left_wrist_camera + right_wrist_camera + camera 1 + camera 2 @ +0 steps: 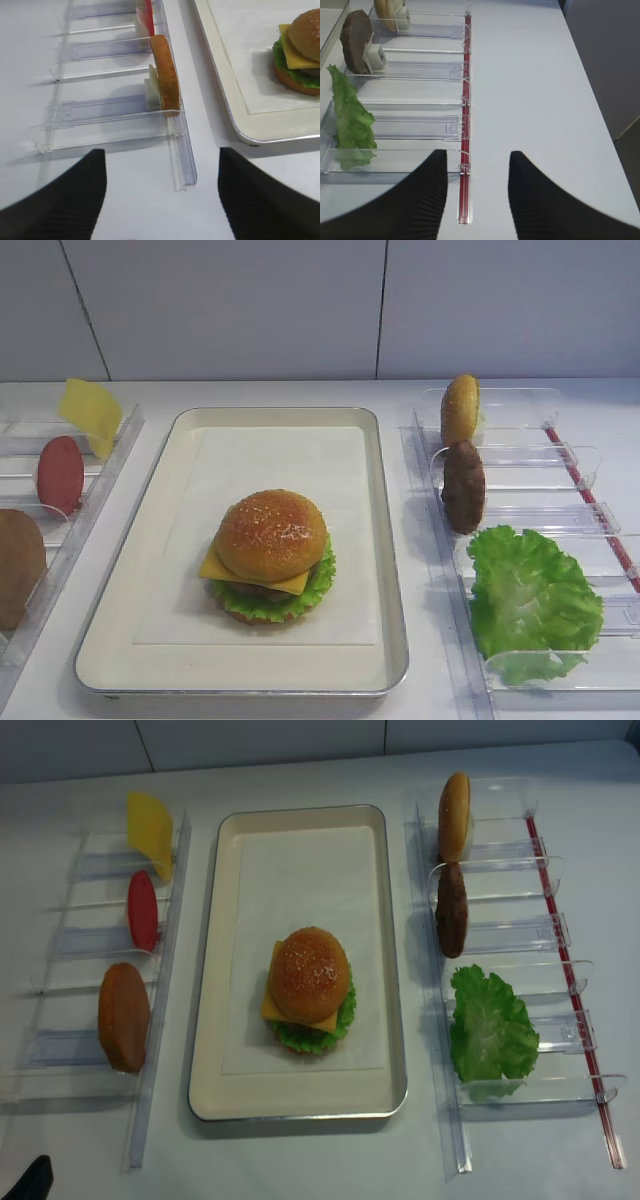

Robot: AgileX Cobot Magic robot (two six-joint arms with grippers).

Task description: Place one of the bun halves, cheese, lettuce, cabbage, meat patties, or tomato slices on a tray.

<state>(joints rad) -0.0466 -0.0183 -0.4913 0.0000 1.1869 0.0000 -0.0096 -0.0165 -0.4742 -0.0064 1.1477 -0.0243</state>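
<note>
both grippers, left gripper and right gripper, apart and empty, stacked burger on tray

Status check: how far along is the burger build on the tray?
Done: a full stack, sesame bun top over yellow cheese slice and green lettuce, sits on the paper-lined silver tray. In hand: nothing; both sets of black fingers are empty above the clear racks. Left: spare pieces only, if any more are wanted.
</note>
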